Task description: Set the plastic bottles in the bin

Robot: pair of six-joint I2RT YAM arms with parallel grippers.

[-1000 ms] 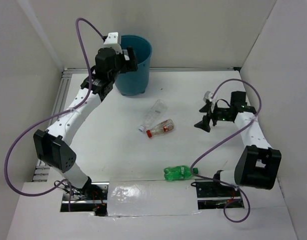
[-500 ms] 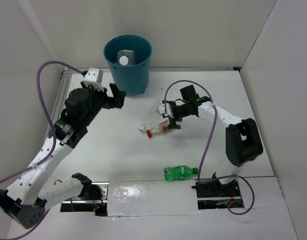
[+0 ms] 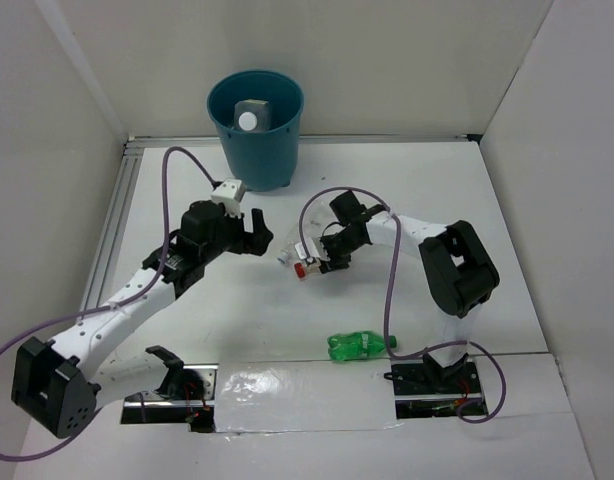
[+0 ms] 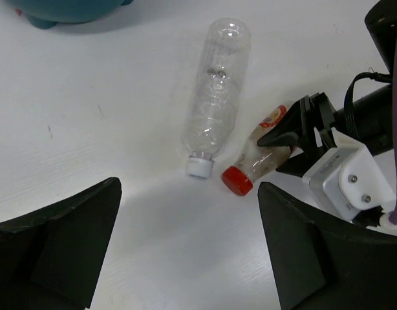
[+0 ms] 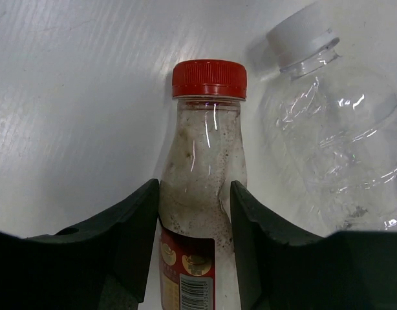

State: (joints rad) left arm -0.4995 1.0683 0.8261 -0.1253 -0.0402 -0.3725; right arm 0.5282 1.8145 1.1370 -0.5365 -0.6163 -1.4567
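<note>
A red-capped bottle (image 5: 205,161) lies on the white table, and my right gripper (image 5: 195,194) is shut on its body, one black finger pressed to each side. In the top view that gripper (image 3: 325,256) covers most of the red-capped bottle (image 3: 305,267). A clear bottle with a white cap (image 4: 214,110) lies right beside it, touching or nearly so. My left gripper (image 4: 189,258) hangs open over bare table just short of both caps, holding nothing; in the top view this gripper (image 3: 255,238) is left of them. A green bottle (image 3: 359,346) lies near the front edge. The teal bin (image 3: 287,150) stands at the back with a white-capped bottle (image 3: 252,113) inside.
White walls close in the table on the left, back and right. A metal rail (image 3: 122,200) runs along the left edge. Purple cables loop off both arms. The two arm bases (image 3: 427,380) sit at the near edge, close to the green bottle.
My left arm has come away from the bin toward the table's middle, still open. My right arm swung left to the two bottles and closed its jaws on the red-capped one.
</note>
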